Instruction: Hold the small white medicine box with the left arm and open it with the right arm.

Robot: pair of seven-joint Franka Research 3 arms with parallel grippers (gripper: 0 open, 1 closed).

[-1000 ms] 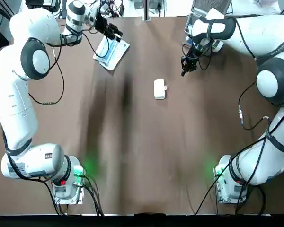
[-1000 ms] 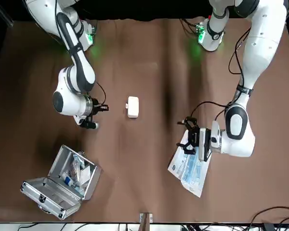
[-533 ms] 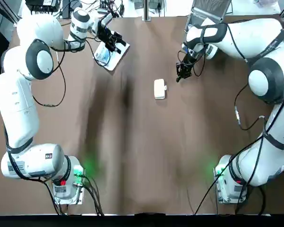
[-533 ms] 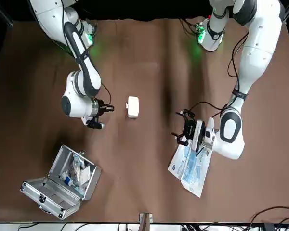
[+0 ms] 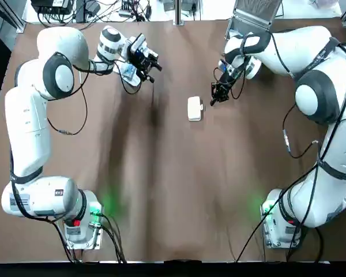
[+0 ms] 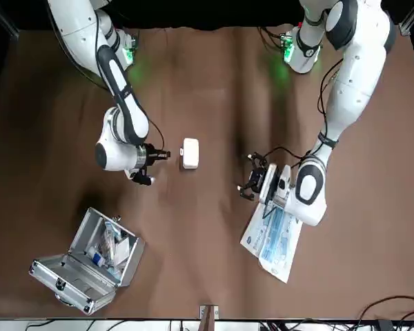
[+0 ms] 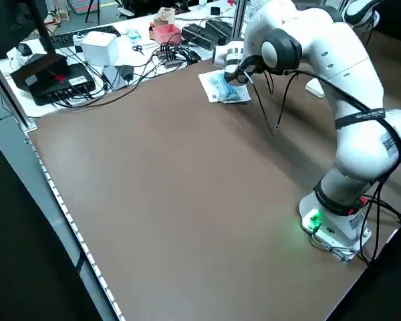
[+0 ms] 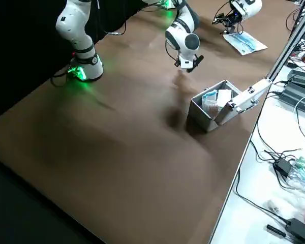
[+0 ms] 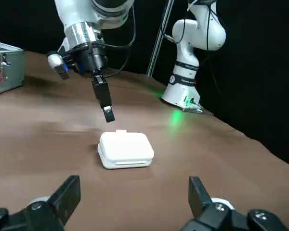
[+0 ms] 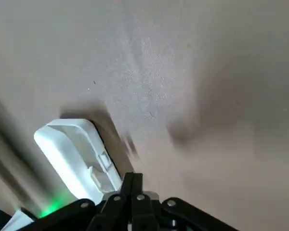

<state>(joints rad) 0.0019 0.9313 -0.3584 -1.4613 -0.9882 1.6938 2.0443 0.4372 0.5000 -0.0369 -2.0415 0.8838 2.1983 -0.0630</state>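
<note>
Box (image 5: 194, 108) is laid flat on table (image 5: 173, 190); right gripper (image 5: 214, 99) is held just beside, fingers together; left gripper (image 5: 152, 62) farther off, fingers spread.

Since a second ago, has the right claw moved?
Yes. The right gripper has come closer to the small white medicine box, which has not shifted.

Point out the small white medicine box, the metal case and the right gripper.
small white medicine box (image 5: 194, 108): top view, middle of its top face.
metal case (image 6: 65, 281): front view, on its opened lid.
right gripper (image 5: 213, 101): top view, at its fingertips.
</note>
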